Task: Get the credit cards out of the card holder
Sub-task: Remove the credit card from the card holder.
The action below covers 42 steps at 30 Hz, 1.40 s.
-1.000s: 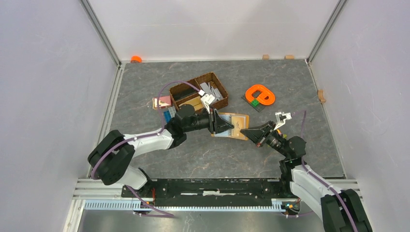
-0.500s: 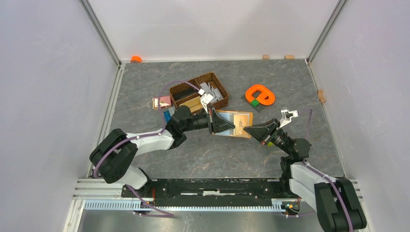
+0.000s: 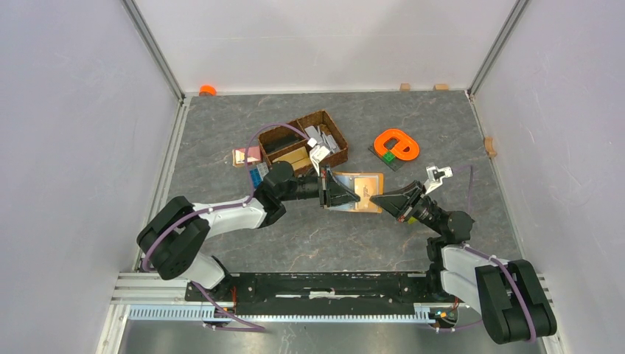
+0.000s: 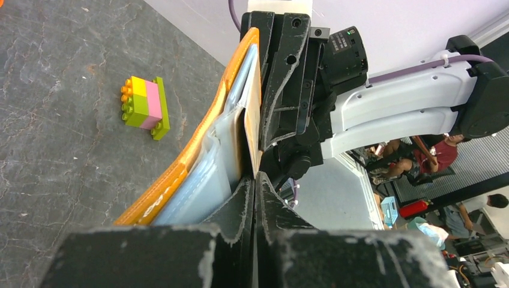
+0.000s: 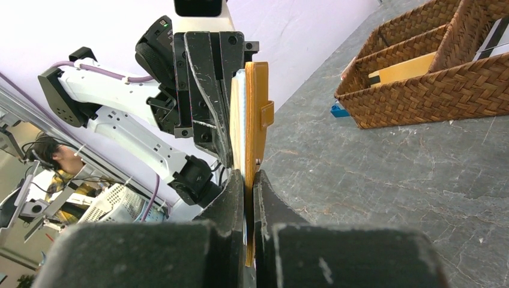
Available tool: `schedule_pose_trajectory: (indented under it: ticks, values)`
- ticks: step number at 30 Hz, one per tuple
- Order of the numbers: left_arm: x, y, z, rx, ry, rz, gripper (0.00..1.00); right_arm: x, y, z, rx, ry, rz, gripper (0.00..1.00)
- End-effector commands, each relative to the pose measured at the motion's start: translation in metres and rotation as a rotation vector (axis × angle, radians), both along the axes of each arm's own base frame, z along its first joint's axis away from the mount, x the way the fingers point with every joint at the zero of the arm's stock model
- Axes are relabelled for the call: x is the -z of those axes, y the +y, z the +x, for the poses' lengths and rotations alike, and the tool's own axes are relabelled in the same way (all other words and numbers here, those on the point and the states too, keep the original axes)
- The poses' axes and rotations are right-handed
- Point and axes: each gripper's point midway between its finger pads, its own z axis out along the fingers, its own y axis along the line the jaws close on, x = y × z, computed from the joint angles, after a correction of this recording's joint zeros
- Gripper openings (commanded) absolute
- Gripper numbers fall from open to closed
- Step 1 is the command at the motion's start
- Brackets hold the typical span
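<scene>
Showing the card holder (image 3: pixel 365 188) being held on edge between both grippers, near the middle of the grey marbled table (image 3: pixel 309 228), gaping slightly and exposing light blue inner panels. Pinching a thin inner layer at its left side, jaws closed tight: the left gripper (image 4: pixel 253 180). Clamping the mustard-orange outer flap from the opposite side, jaws likewise closed: the right gripper (image 5: pixel 249 180). Standing just behind the holder: a brown wicker basket (image 3: pixel 295 123) containing flat items. Lying to the right of that basket: an orange plastic ring (image 3: pixel 396 144). Resting on the table beyond the holder: a small toy-brick block (image 4: pixel 144 107).
</scene>
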Motion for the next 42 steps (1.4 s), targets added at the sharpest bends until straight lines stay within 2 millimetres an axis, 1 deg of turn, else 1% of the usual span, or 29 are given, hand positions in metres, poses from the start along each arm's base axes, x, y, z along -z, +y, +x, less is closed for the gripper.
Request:
schedule_pose_trajectory:
  ticks: [1, 3, 5, 6, 7, 8, 10, 11, 18, 21, 25, 28, 30, 31, 33, 34, 38, 42]
  values:
    - [-0.015, -0.005, -0.015, 0.055, -0.054, -0.014, 0.02, 0.017, -0.004, -0.019, 0.013, 0.006, 0.011, 0.10]
    - [-0.009, -0.005, -0.010, 0.024, -0.046, 0.017, 0.02, 0.015, -0.005, -0.019, 0.017, -0.001, 0.018, 0.22]
    - [-0.006, -0.005, -0.008, 0.012, -0.043, 0.034, 0.02, 0.011, -0.006, -0.021, 0.014, -0.011, 0.030, 0.25]
    - [-0.004, -0.005, -0.006, 0.006, -0.039, 0.040, 0.02, 0.010, -0.006, -0.022, 0.014, -0.013, 0.036, 0.25]
    - [-0.004, -0.005, -0.006, 0.003, -0.037, 0.042, 0.02, 0.009, -0.007, -0.024, 0.013, -0.016, 0.042, 0.23]
    - [-0.002, -0.005, -0.005, 0.000, -0.033, 0.049, 0.02, 0.007, -0.007, -0.024, 0.012, -0.017, 0.049, 0.17]
    - [0.000, -0.004, -0.002, -0.017, -0.030, 0.059, 0.02, 0.006, -0.009, -0.025, 0.012, -0.010, 0.061, 0.08]
    - [0.000, -0.003, 0.000, -0.025, -0.030, 0.061, 0.02, 0.005, -0.010, -0.026, 0.013, -0.012, 0.066, 0.06]
    - [0.003, 0.002, 0.008, -0.067, -0.014, 0.066, 0.02, 0.002, -0.017, -0.027, 0.034, -0.005, 0.097, 0.05]
    - [0.006, 0.004, 0.012, -0.082, 0.001, 0.071, 0.02, 0.001, -0.019, -0.027, 0.042, -0.007, 0.098, 0.08]
    - [0.007, 0.006, 0.015, -0.091, 0.013, 0.070, 0.02, 0.001, -0.020, -0.026, 0.048, -0.009, 0.097, 0.17]
    - [0.008, 0.005, 0.015, -0.085, 0.019, 0.068, 0.02, 0.002, -0.019, -0.026, 0.046, -0.010, 0.094, 0.20]
    - [0.008, 0.005, 0.015, -0.085, 0.021, 0.069, 0.02, 0.002, -0.019, -0.026, 0.045, -0.009, 0.094, 0.24]
    - [0.008, 0.005, 0.015, -0.085, 0.023, 0.069, 0.02, 0.002, -0.019, -0.025, 0.046, -0.009, 0.092, 0.24]
    - [0.009, 0.005, 0.015, -0.083, 0.025, 0.070, 0.02, 0.003, -0.019, -0.024, 0.046, -0.006, 0.086, 0.20]
    - [0.009, 0.005, 0.015, -0.084, 0.027, 0.070, 0.02, 0.006, -0.019, -0.023, 0.047, 0.003, 0.080, 0.14]
    - [0.010, 0.006, 0.019, -0.097, 0.038, 0.074, 0.02, 0.007, -0.019, -0.022, 0.052, 0.004, 0.074, 0.01]
    - [0.011, 0.008, 0.021, -0.104, 0.049, 0.073, 0.02, 0.008, -0.021, -0.020, 0.069, 0.005, 0.072, 0.00]
